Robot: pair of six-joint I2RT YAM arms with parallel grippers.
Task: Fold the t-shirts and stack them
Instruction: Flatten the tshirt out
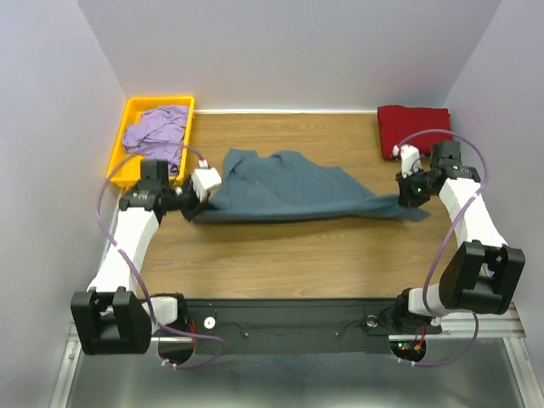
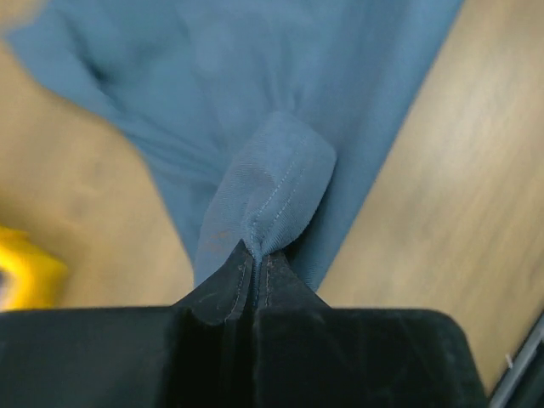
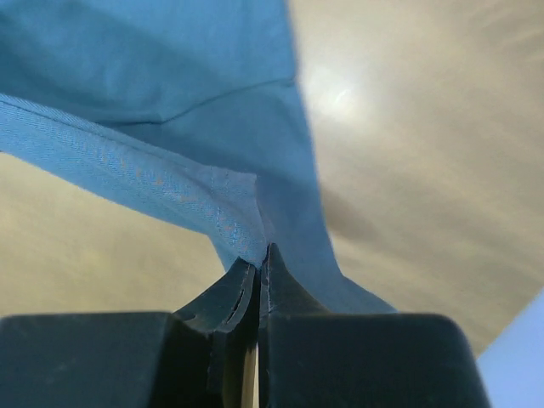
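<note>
A slate blue-grey t-shirt (image 1: pixel 289 191) hangs stretched between my two arms over the middle of the table. My left gripper (image 1: pixel 197 206) is shut on its left hem, and the pinched stitched edge (image 2: pixel 280 187) shows above the jaws of my left gripper (image 2: pixel 255 251). My right gripper (image 1: pixel 399 202) is shut on the shirt's right end, where the hem (image 3: pixel 170 183) runs into my right gripper (image 3: pixel 259 255). A folded dark red t-shirt (image 1: pixel 412 127) lies at the back right. A crumpled lavender t-shirt (image 1: pixel 155 129) fills the yellow tray (image 1: pixel 119 153).
The yellow tray sits at the back left against the wall. White walls close in the table on the left, back and right. A purple cable (image 1: pixel 442 136) loops above my right wrist near the red shirt.
</note>
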